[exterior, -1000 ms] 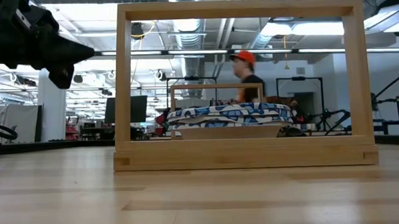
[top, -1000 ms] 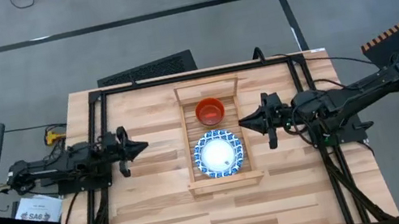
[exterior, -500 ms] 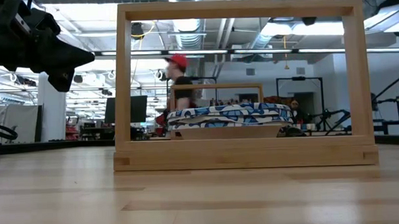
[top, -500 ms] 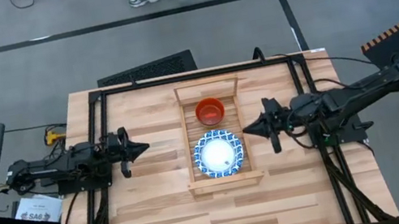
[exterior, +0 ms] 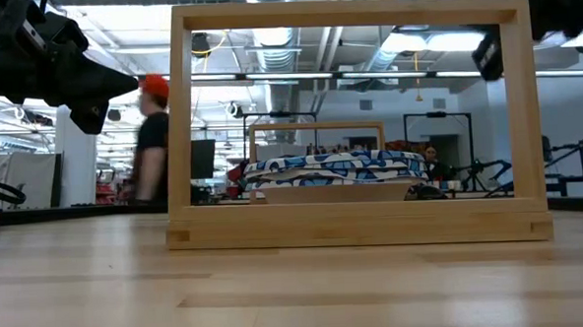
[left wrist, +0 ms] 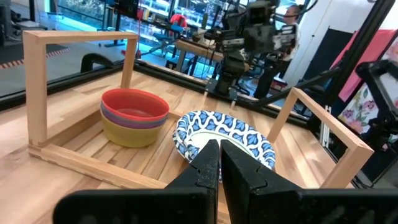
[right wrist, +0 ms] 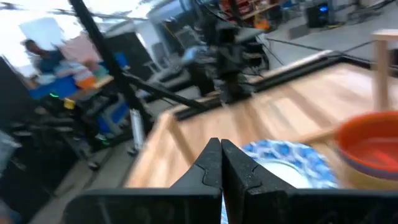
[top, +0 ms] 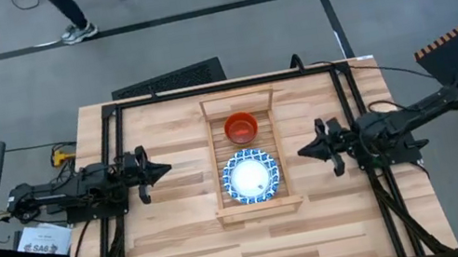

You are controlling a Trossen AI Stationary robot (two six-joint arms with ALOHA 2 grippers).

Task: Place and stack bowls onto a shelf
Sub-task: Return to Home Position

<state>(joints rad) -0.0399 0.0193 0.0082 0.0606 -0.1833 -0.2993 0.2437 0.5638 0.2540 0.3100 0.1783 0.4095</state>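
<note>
The light-wood shelf [top: 216,164] lies in the middle of the table. On its slats, at the far end, stands a stack of small bowls [top: 240,127], orange-red on top, with purple and yellow below it [left wrist: 134,118]. Nearer stand the stacked white bowls with blue patterned rims [top: 251,177] [left wrist: 224,132]. My left gripper [top: 163,169] hovers shut left of the shelf, pointing at it. My right gripper [top: 302,153] is shut too, to the right of the shelf and well off its rail. Neither touches anything.
A black metal frame [top: 221,85] runs around the table's far and side edges. Bare tabletop lies on both sides of the shelf and along the near edge [top: 261,255]. A person [exterior: 154,140] walks past in the room behind the table.
My right gripper has drawn back from the shelf's right rail toward the table's right edge, and has closed fully from slightly open. The person behind the table has walked across the room. The bowls and shelf have not moved.
</note>
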